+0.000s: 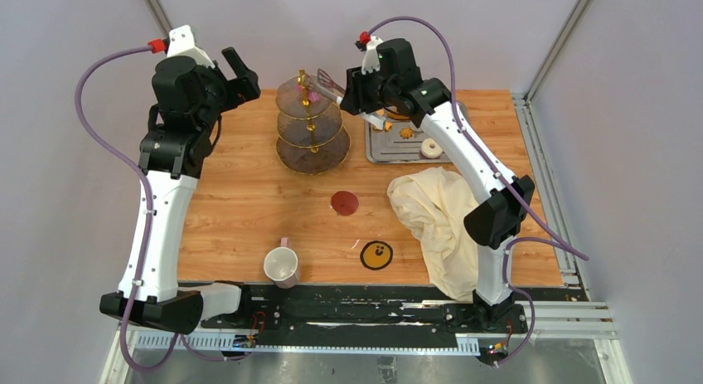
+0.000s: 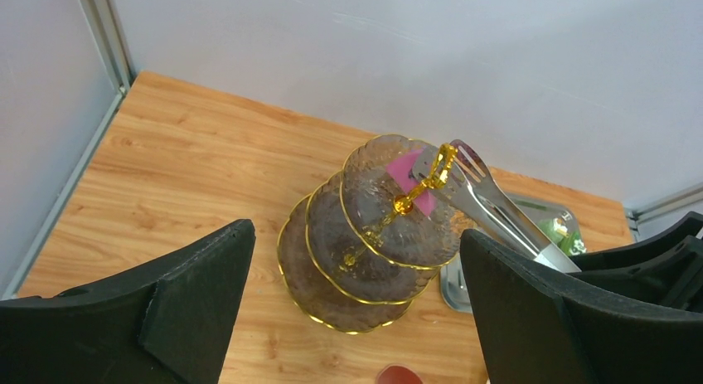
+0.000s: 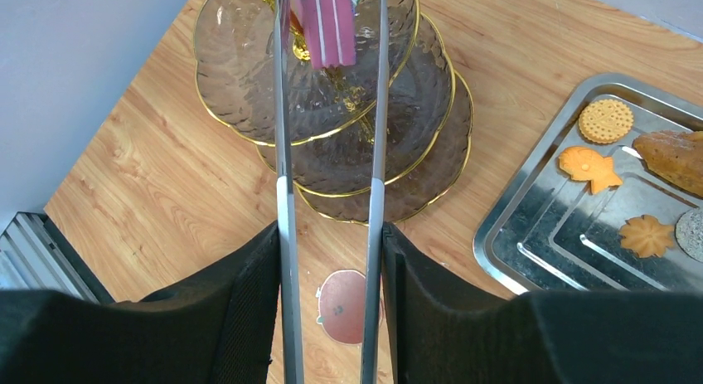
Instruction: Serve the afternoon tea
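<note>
So the right jaws were clamped on a pair of steel tongs (image 3: 283,152), and out ahead of them the tong tips pinched a pink striped cake (image 3: 327,23) over the top tier of the three-tier glass stand (image 3: 249,77); couldn't tell if it touched the glass. The left jaws hung wide open holding nothing, with the stand out in front of them. A steel tray (image 3: 530,226) of cookies (image 3: 605,120) sat on the surface (image 3: 149,177), off to the right of the right jaws.

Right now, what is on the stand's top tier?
A pink cake sits over the top tier, between the tongs. Whether it touches the glass cannot be told. The tiers below stick out beyond the top one.
</note>
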